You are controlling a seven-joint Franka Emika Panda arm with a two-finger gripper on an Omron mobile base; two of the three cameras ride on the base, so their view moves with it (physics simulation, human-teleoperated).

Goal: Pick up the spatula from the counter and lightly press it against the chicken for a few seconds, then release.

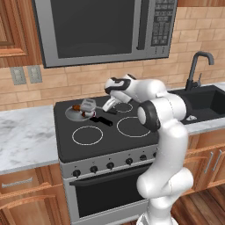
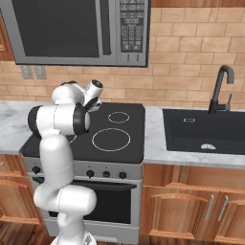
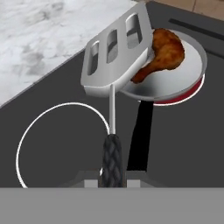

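My gripper (image 3: 113, 179) is shut on the dark ribbed handle of the metal spatula (image 3: 114, 57). The slotted blade hangs tilted over the near rim of a round pan (image 3: 192, 78). In that pan lies a browned chicken drumstick (image 3: 161, 54). The blade's edge overlaps the drumstick's side; I cannot tell whether they touch. In the left base view the gripper (image 1: 109, 105) reaches over the stove's back left, with the spatula blade (image 1: 88, 104) beside the chicken (image 1: 77, 108) in the pan (image 1: 70, 115).
The pan's black handle (image 3: 140, 135) points toward the hand. The black stovetop (image 1: 132, 140) carries white burner rings. A marble counter (image 1: 26, 136) lies to the left, a microwave (image 1: 105, 30) hangs overhead, and a sink (image 2: 206, 129) with faucet is at the right.
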